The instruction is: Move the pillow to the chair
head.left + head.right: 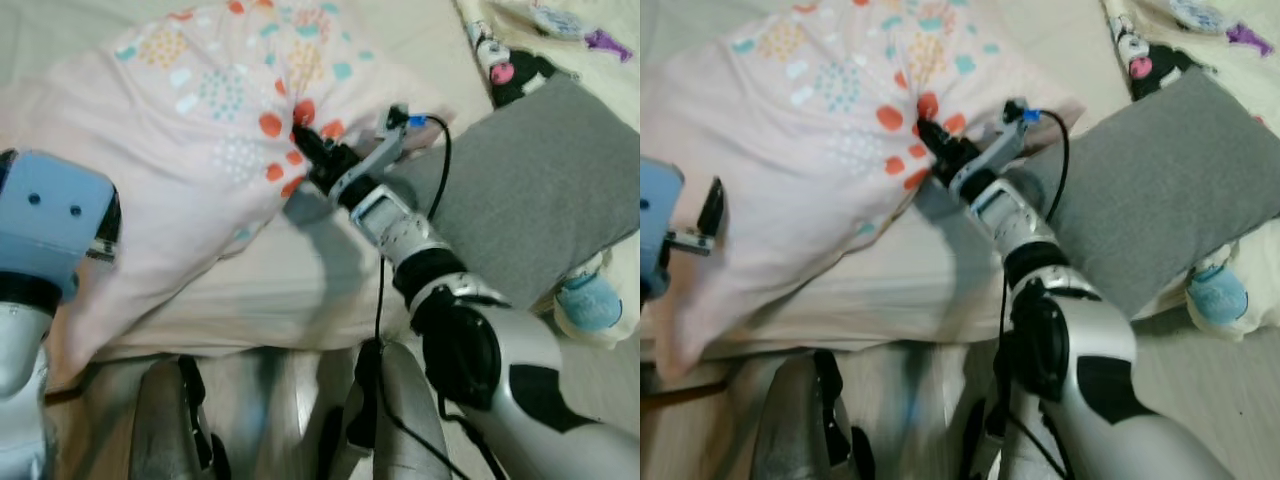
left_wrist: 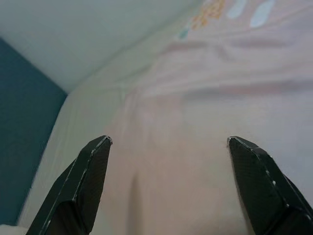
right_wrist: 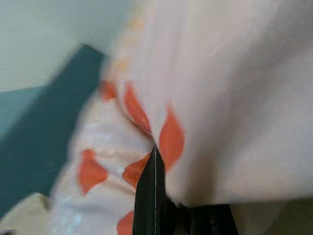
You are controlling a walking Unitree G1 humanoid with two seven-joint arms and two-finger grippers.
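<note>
My right gripper [image 1: 300, 135] has its jaws pinched tight on a fold of the pillow [image 1: 190, 130], the two black fingers pressed together with the cloth bunching around the tips; in the right wrist view the fingers [image 3: 152, 196] meet in a single dark edge against the orange spots. My left gripper [image 2: 168, 147] has its jaws spread wide, nothing between them, hanging just over the pillow's plain pink lower part.

My right arm reaches forward and up from the lower right, wrist angled toward the pillow's right side, a black cable [image 1: 440, 165] looping off it. My left arm sits low at the left edge, its blue wrist housing [image 1: 55, 215] beside the pillow's lower corner.

I see one pillow: pale pink, soft and rumpled, printed with clusters of orange, teal, yellow and white dots. It lies on the cream bed [image 1: 300, 290], spilling toward the near edge. Just right of it is one grey cushion [image 1: 540, 190], and past that cartoon figures printed on a cream blanket, one black-and-pink [image 1: 510, 65], one blue [image 1: 590, 300].
</note>
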